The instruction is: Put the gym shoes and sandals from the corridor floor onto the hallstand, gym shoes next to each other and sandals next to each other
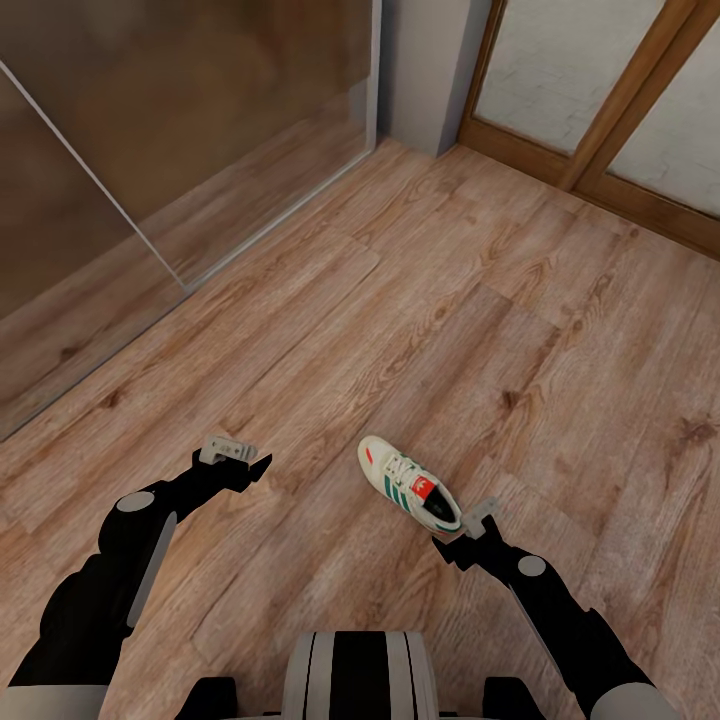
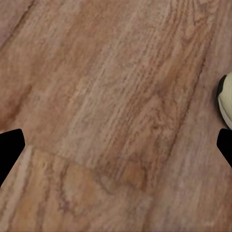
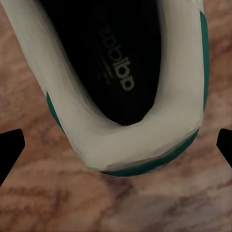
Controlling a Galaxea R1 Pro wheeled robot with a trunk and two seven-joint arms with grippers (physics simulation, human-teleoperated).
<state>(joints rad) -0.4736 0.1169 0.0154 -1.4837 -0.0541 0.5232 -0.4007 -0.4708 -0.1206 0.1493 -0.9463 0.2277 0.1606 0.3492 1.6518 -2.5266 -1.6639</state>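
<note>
One gym shoe [image 1: 409, 484] is lying upright on the corridor floor [image 1: 450, 300], toe pointing away, heel right next to the right hand [image 1: 468, 527]. In the right wrist view the heel collar [image 3: 140, 145] is centred between the fingertips, which are spread wide apart and not yet touching anything. The left hand [image 1: 238, 458] is also held apart, empty, off to the side over bare planks.

Probably best if the hand is lowered straight over the heel so one finger goes down each side, then closed on the heel. Otherwise the shoe could get shoved away.
</note>
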